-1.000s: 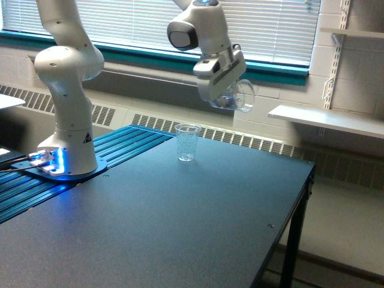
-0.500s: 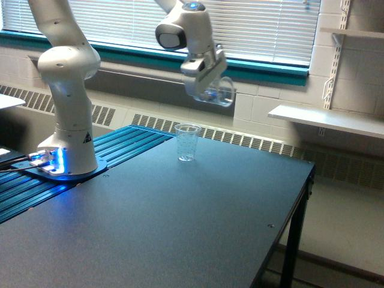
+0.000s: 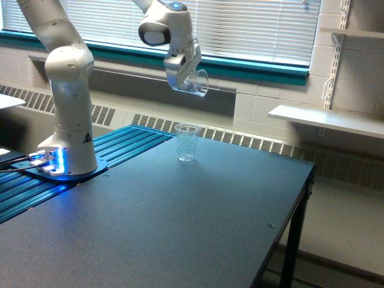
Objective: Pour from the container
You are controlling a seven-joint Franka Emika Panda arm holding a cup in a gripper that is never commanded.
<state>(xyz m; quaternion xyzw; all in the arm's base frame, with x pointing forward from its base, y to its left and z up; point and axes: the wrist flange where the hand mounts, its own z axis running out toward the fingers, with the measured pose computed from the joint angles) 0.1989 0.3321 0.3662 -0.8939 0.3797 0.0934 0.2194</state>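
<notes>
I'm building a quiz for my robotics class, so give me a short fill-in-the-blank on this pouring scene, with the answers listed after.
1. The gripper holds a clear container in the air, ____ the small plastic cup.
2. The small plastic cup stands upright on the dark ____.
3. The arm's base glows ____ near the table's edge.
4. Behind the arm, the window is covered by ____.

Missing words: above; table; blue; blinds

The arm's upper links are running out past the top edge. The gripper [image 3: 187, 81] is covering part of the container [image 3: 195, 83], whose contents are showing too small to tell.
</notes>
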